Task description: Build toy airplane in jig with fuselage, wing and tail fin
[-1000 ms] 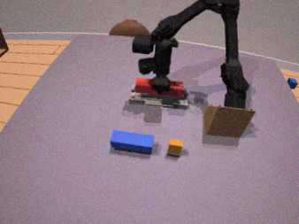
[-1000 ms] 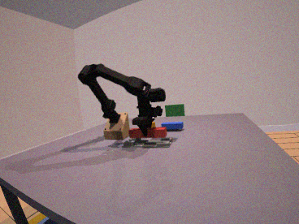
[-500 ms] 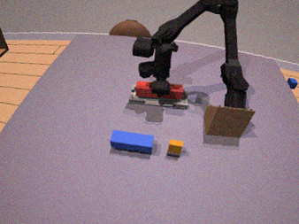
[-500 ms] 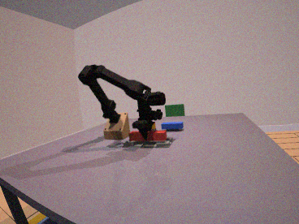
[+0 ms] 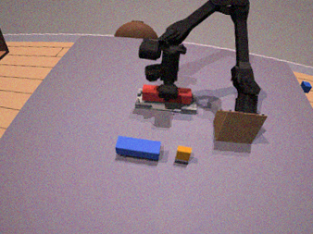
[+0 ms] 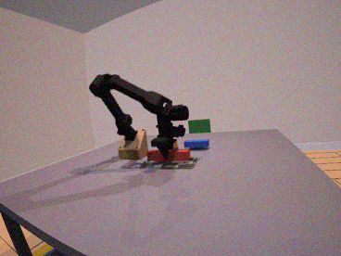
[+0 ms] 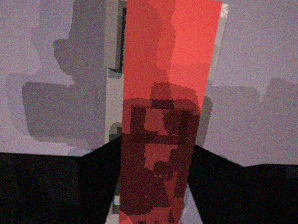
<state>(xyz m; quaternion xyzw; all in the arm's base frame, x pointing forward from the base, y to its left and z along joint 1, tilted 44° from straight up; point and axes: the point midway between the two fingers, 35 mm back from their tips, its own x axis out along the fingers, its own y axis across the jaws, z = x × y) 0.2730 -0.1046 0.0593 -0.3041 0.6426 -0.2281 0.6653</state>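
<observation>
The red fuselage [image 5: 151, 94] [image 6: 183, 155] [image 7: 167, 45] lies lengthwise low in the grey jig [image 5: 187, 110] [image 6: 186, 165] [image 7: 114, 95]. Whether its underside rests fully flat cannot be told. My gripper [image 5: 170, 99] [image 6: 166, 156] [image 7: 152, 141] points down and is shut on the fuselage near its middle, one finger against each long side. The blue wing block [image 5: 138, 148] [image 6: 196, 144] and the small orange tail fin [image 5: 183, 154] [image 6: 175, 145] lie apart on the table. The gripper hides part of the fuselage's top in the top and exterior views.
A tan wooden wedge [image 5: 238, 128] [image 6: 132, 149] stands at the arm's base, beside the jig. A brown dome [image 5: 136, 30] and a small blue cube [image 5: 306, 86] are beyond the table. A green panel [image 6: 199, 125] shows behind the blue block.
</observation>
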